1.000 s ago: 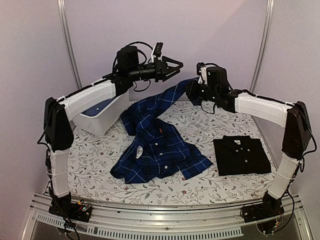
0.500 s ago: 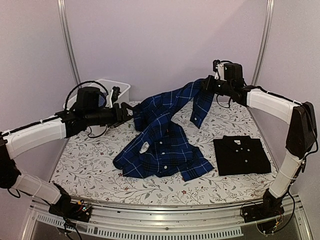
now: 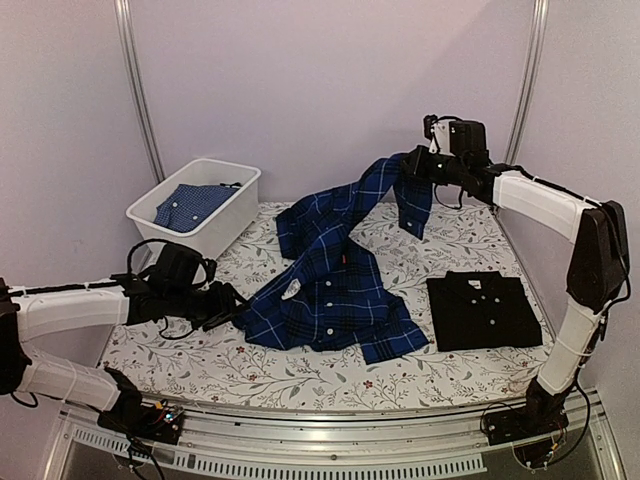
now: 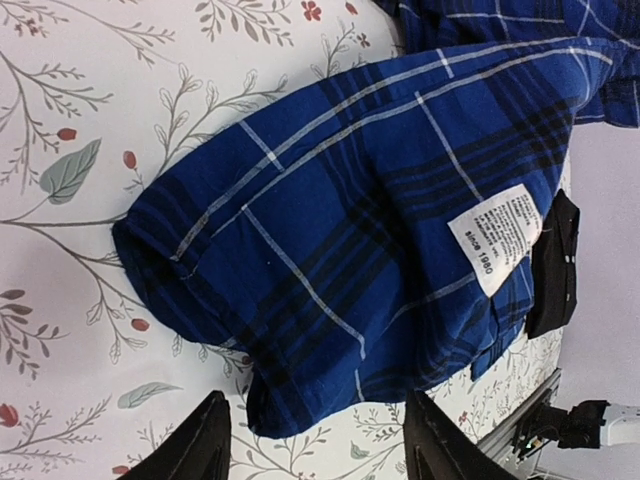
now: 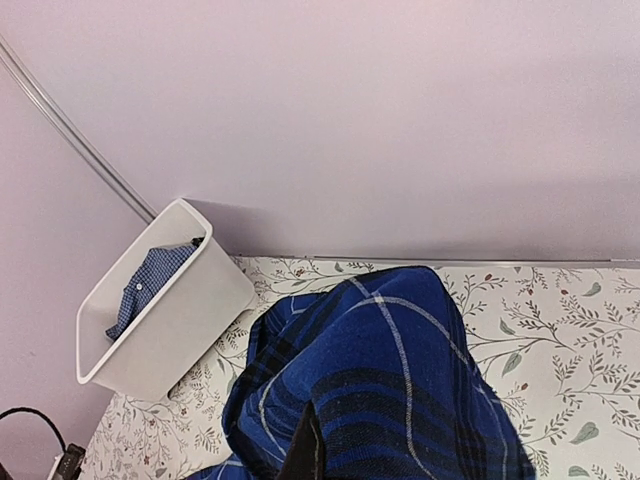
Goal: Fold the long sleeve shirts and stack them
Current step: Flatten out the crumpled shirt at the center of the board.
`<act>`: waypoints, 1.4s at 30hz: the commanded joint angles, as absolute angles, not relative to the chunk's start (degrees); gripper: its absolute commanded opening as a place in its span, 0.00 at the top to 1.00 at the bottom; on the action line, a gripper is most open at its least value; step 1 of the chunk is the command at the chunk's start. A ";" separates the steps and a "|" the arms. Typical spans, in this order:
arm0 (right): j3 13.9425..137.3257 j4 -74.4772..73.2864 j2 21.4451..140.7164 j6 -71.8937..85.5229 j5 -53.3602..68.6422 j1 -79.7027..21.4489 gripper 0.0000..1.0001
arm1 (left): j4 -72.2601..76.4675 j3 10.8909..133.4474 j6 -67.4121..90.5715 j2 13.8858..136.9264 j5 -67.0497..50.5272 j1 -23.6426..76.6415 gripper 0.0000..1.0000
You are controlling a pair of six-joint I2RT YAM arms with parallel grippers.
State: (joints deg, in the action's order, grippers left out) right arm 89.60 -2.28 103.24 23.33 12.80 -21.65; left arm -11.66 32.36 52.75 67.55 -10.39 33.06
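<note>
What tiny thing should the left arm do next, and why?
Probably slide the left arm forward and shut its jaws on the plaid shirt at its near corner: they stand open just short of it, while the right arm holds a far part lifted in its jaws.

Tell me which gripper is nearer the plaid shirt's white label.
Left. The left gripper is open at the hem of the plaid shirt, just left of the white label; the right gripper holds that shirt raised, far behind it.

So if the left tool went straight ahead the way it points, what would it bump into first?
Most likely the plaid shirt: its bunched corner lies right in front of the open left tool.
</note>
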 commanded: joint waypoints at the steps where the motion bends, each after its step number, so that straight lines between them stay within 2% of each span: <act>1: 91.43 -2.02 104.16 23.65 14.60 -21.62 1.00 | -6.42 30.92 54.80 70.99 -8.26 32.67 0.43; 8: 90.97 -1.95 103.94 23.89 15.47 -21.62 1.00 | -9.15 35.97 51.71 79.16 2.85 32.42 0.42; 14: 90.67 -1.85 103.93 24.51 16.19 -21.64 1.00 | -9.15 36.63 50.57 81.16 7.08 32.36 0.43; 24: 90.36 -1.73 103.82 24.83 16.68 -21.62 1.00 | -6.57 38.04 47.06 88.26 6.50 32.18 0.47; 26: 90.36 -1.71 103.79 24.87 16.72 -21.62 1.00 | -5.37 37.66 46.52 88.77 5.72 32.19 0.51; 30: 90.35 -1.75 103.87 24.79 16.66 -21.62 1.00 | -2.52 37.42 45.19 90.44 3.32 32.55 0.68; 34: 90.34 -1.90 103.89 24.53 16.29 -21.63 1.00 | -3.92 39.55 43.11 91.52 2.96 32.53 0.96; 35: 90.54 -2.12 103.85 24.36 16.26 -21.62 1.00 | -4.75 40.58 42.09 90.13 3.37 32.56 1.00; 38: 92.07 -3.61 103.97 23.26 15.96 -21.63 1.00 | -9.39 46.03 37.01 83.63 5.61 31.96 1.00; 42: 97.08 -7.58 104.57 20.37 12.97 -21.54 1.00 | -15.03 60.97 26.43 72.73 3.99 30.81 1.00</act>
State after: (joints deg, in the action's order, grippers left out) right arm 91.46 -4.84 103.74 23.66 15.49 -21.65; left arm -12.47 46.92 38.00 84.03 4.34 32.08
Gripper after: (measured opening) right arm 0.007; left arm 0.007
